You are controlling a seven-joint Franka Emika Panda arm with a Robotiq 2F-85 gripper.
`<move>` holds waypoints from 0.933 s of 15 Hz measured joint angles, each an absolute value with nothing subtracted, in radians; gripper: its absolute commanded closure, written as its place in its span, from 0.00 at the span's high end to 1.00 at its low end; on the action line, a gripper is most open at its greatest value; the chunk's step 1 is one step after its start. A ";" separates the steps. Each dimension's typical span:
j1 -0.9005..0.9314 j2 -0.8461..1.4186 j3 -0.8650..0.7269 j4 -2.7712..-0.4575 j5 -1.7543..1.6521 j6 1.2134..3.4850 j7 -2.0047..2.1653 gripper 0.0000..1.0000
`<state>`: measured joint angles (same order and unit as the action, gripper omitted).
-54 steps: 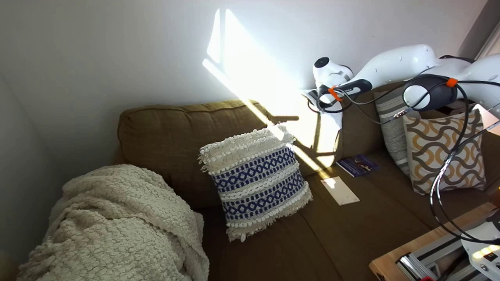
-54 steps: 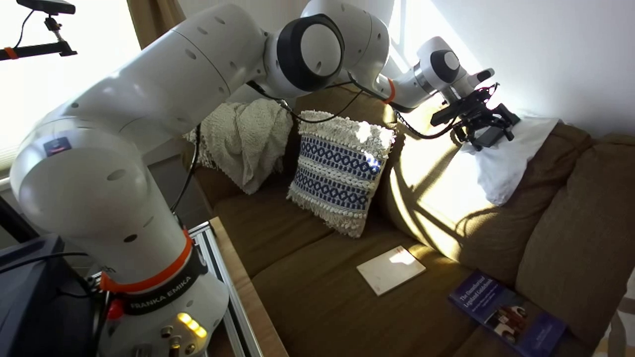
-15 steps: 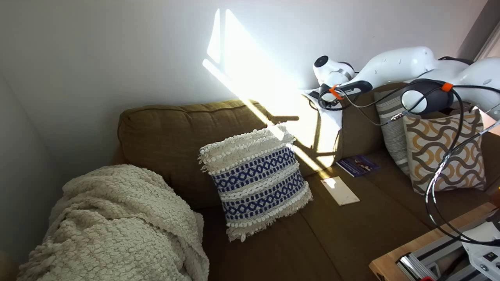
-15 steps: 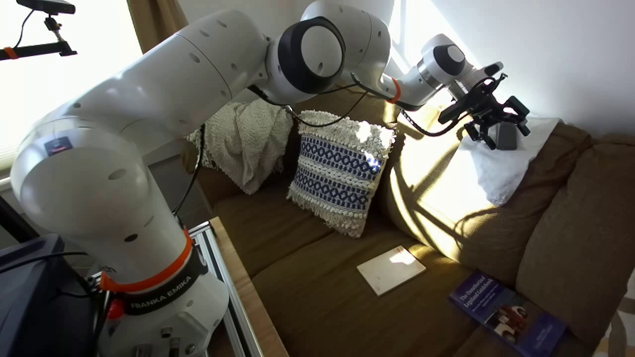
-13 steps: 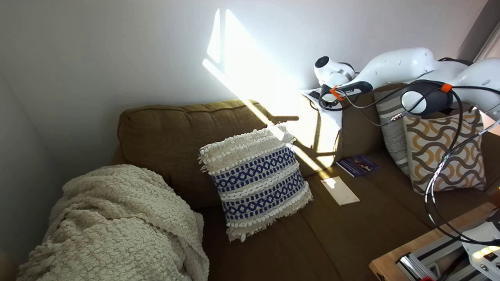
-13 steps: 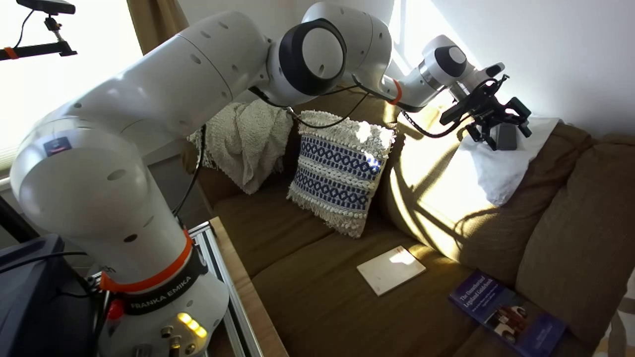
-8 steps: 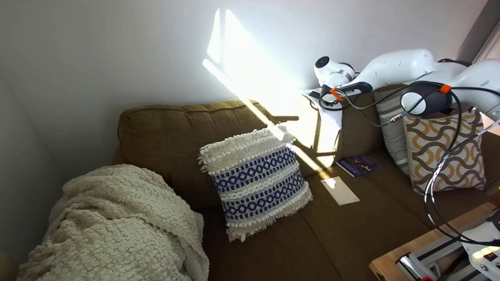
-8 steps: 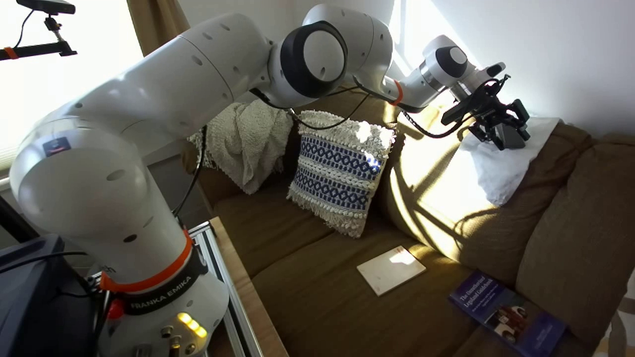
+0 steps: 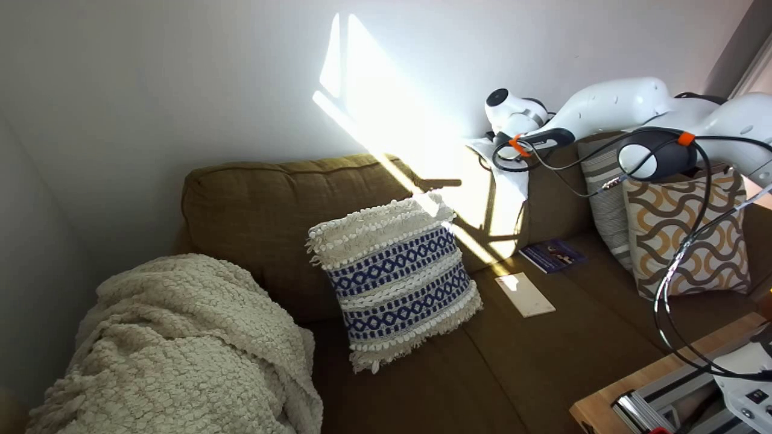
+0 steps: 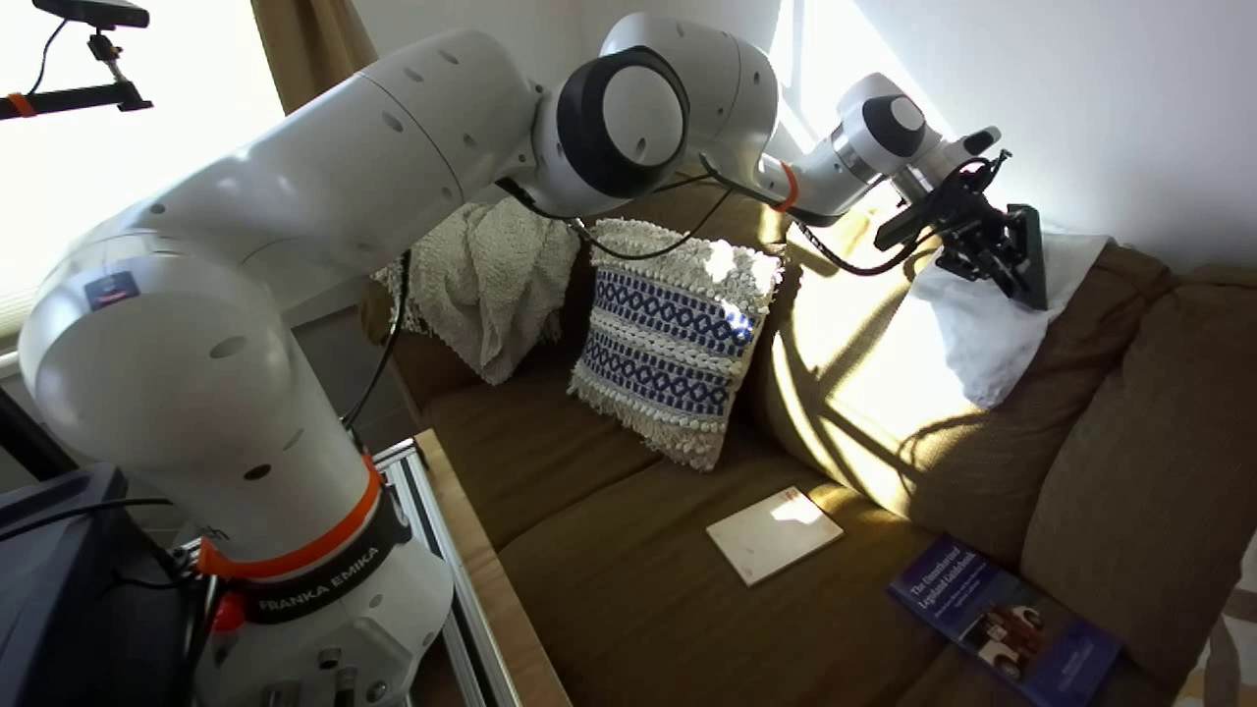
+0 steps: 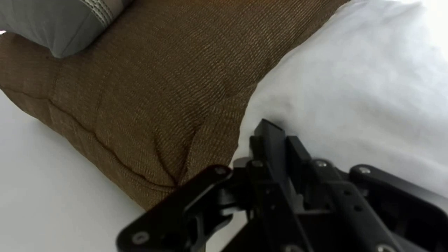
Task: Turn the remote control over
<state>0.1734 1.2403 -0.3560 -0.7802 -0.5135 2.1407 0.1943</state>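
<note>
Gripper (image 11: 275,150): clamped on remote (image 11: 274,138), held at white cloth (image 10: 982,344) on far sofa back (image 10: 1041,462), right of blue-and-white cushion (image 10: 668,339); contact with cloth unclear. Book (image 10: 1002,624): lies near right.

White cloth (image 10: 987,353) is draped over the back of the brown sofa (image 10: 609,579), directly under the hand (image 11: 274,145). In an exterior view: fringed blue-and-white cushion (image 10: 668,339) sits lower-left of the hand, cream throw (image 10: 491,285) farther left. On the sofa seat, well below the hand: pale flat slab (image 10: 771,542), partly sunlit, and a purple guidebook (image 10: 1002,624) lying apart from it, cover showing. In an exterior view, right of the hand and lower: swirl-print cushion (image 9: 687,241) stands in front of a grey striped cushion (image 9: 603,193). Pale wall (image 10: 1129,118) behind the hand.
</note>
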 measured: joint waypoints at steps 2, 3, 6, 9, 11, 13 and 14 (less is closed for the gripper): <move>0.171 1.242 -0.356 -0.776 -0.513 2.141 0.184 0.05; 0.171 1.243 -0.356 -0.774 -0.513 2.141 0.178 0.05; 0.169 1.244 -0.356 -0.768 -0.513 2.141 0.156 0.05; 0.160 1.240 -0.345 -0.761 -0.507 2.149 0.098 0.05; 0.150 1.232 -0.325 -0.754 -0.498 2.150 0.037 0.05; 0.133 1.224 -0.291 -0.738 -0.481 2.143 -0.038 0.05; 0.124 1.221 -0.272 -0.730 -0.467 2.132 -0.079 0.05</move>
<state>0.1239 1.2206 -0.2716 -0.7298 -0.4668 2.1324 -0.0789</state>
